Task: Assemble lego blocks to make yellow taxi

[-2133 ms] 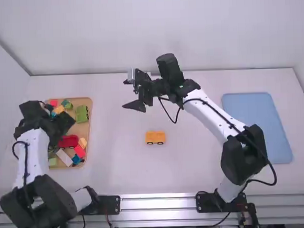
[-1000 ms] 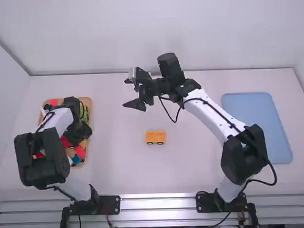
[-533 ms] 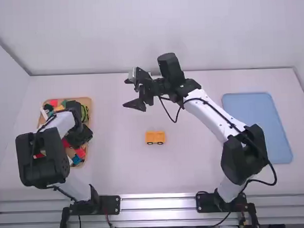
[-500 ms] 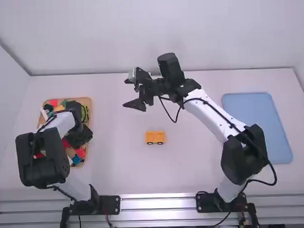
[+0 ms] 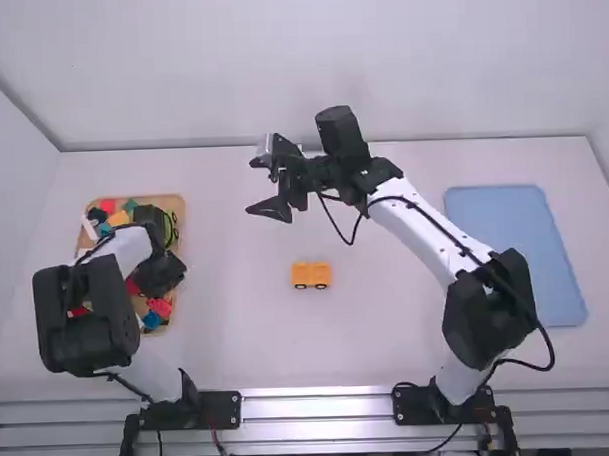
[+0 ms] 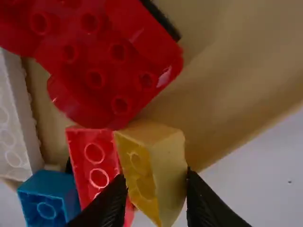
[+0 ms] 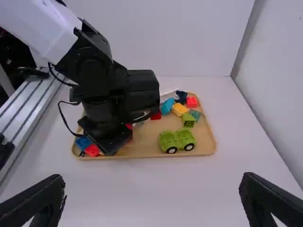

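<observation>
My left end effector (image 5: 160, 274) is down in the wooden tray (image 5: 181, 208), its fingers narrowed on a tilted yellow block (image 6: 170, 170) close to the tray's rim. My right end effector (image 5: 251, 187) is spread wide with nothing in it, above the table (image 5: 238, 335) to the right of the tray.

The yellow car base (image 5: 311, 276), with black wheels, sits on the table well to the right of the tray.

Crowding my grip inside the tray, a red block (image 6: 94, 165) lies right against the yellow block, and a large red piece (image 6: 106, 61) presses in from another side. A blue block (image 6: 47, 194) and a white block (image 6: 14, 137) lie a little farther off in the tray. A green car (image 7: 177, 140) sits in the tray's far right part. A blue mat (image 5: 516, 256) lies well right of the tray.

Since the oldest frame, my left arm has swung from the tray's far left part to its right side; my right arm and the car base have held their places.
</observation>
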`<state>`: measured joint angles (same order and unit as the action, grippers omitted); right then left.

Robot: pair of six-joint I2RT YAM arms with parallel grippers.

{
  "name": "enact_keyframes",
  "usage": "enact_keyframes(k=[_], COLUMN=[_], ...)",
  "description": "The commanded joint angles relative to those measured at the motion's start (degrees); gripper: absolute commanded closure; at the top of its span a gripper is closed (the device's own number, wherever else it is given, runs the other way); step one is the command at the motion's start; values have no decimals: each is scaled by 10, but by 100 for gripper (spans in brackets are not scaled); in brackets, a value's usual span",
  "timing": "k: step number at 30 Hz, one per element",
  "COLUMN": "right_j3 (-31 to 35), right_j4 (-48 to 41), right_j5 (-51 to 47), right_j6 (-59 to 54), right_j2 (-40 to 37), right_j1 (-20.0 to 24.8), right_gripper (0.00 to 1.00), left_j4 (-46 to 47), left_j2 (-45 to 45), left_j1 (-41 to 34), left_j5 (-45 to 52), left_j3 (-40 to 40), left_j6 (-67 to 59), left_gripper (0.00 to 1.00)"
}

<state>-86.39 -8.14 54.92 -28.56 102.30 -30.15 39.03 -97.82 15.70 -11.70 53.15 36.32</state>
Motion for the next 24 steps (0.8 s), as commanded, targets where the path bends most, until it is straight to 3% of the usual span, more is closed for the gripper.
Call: enact_keyframes(k=[1,8,10,17,19,22,24], right_j3=[-19,-19,-19,-19,-19,-19,-19], right_j4=[0,-5,-11,-13,-13,-13,-13], right_j5=[1,-10,-19,-23,-25,-25,-25], right_j6=[3,3,1,0,1,1,1], right_j2=[1,1,1,1,1,1,1], right_j1=[1,1,1,1,1,1,1], right_gripper=[2,2,2,2,2,2,2], left_j4=[17,-3,-21,-55,-55,-69,-81], left_j2=[-1,-1,-1,-1,-1,-1,-1], left_j1=[2,23,36,77,80,75,73], left_j5=[-50,-57,-53,53,50,53,55], left_j3=[-10,-8,-10,-11,-16,-28,-36], left_j6=[51,68,67,-2,3,3,3], left_gripper=[69,69,63,57,50,31,26])
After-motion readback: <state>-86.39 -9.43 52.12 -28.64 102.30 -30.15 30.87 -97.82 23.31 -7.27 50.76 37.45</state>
